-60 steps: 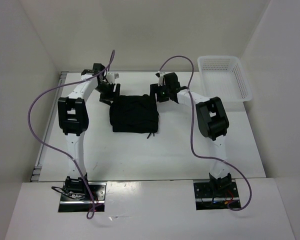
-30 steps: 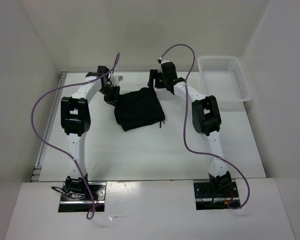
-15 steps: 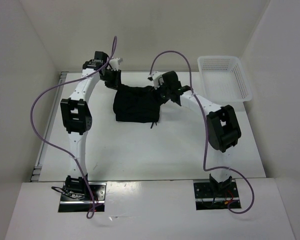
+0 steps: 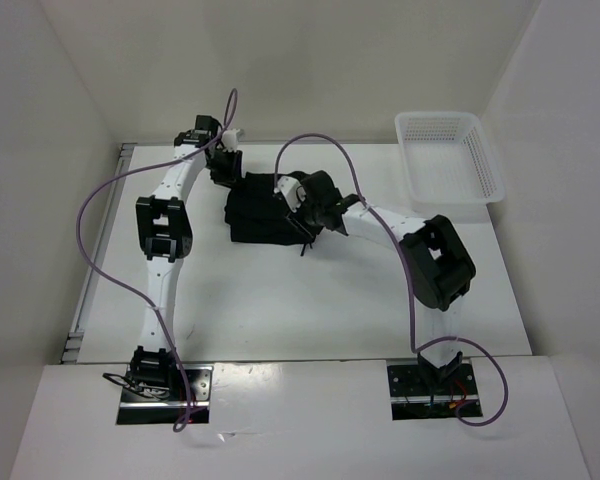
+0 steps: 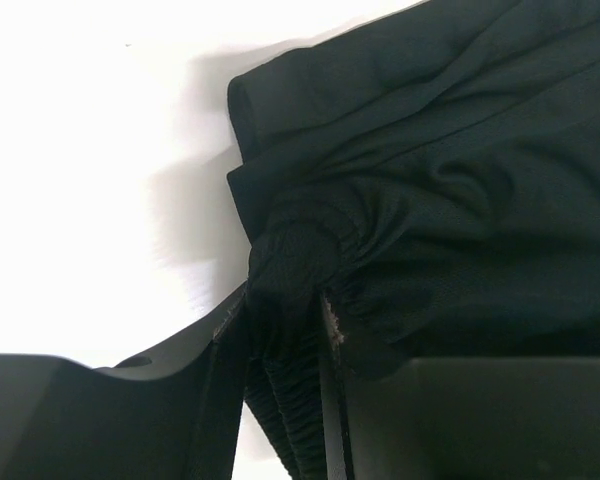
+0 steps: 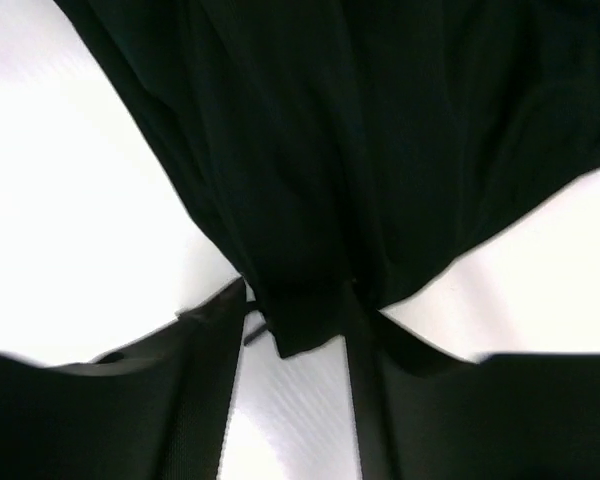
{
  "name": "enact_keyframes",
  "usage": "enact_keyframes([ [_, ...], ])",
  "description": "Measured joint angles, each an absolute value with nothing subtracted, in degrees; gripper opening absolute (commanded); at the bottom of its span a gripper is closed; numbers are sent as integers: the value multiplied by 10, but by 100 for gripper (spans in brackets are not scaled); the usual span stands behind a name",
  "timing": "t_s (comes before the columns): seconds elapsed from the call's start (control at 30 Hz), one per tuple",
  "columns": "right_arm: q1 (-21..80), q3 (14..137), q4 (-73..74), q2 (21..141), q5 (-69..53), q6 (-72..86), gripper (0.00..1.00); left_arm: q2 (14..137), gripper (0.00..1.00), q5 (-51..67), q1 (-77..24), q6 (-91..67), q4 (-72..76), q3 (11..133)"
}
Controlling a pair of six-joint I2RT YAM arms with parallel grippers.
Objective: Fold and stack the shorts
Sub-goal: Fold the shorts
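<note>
Both pincers partly open at shorts (image 4: 257,216), far middle of table (image 4: 280,300).
Left gripper (image 5: 280,318): jaws partly open around a bunched, gathered waistband fold at the shorts' far left corner. Right gripper (image 6: 295,310): jaws closing on a hanging fabric edge on the right side. Shorts lie in a dark crumpled heap between the two grippers; drawstring (image 4: 302,246) trails off the near right edge. Basket (image 4: 450,178) sits well apart, far right.
</note>
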State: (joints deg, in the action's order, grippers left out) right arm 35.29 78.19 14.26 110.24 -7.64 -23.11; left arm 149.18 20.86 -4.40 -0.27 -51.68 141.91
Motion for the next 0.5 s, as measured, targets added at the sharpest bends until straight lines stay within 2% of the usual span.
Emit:
enact_keyframes([
  [0.17, 363, 759, 121, 1110, -42, -246, 14, 1492, 41, 201, -44, -2, -518, 1424],
  [0.2, 368, 751, 119, 1110, -37, -253, 0, 1492, 41, 199, -44, -3, -518, 1424],
  [0.43, 409, 706, 102, 1106, -23, -316, 0, 1492, 42, 188, -45, -3, -524, 1434],
  [0.47, 413, 700, 100, 1103, -23, -323, 4, 1492, 42, 188, -45, -3, -525, 1436],
  [0.5, 415, 694, 99, 1099, -23, -327, 19, 1492, 44, 188, -46, -3, -526, 1438],
])
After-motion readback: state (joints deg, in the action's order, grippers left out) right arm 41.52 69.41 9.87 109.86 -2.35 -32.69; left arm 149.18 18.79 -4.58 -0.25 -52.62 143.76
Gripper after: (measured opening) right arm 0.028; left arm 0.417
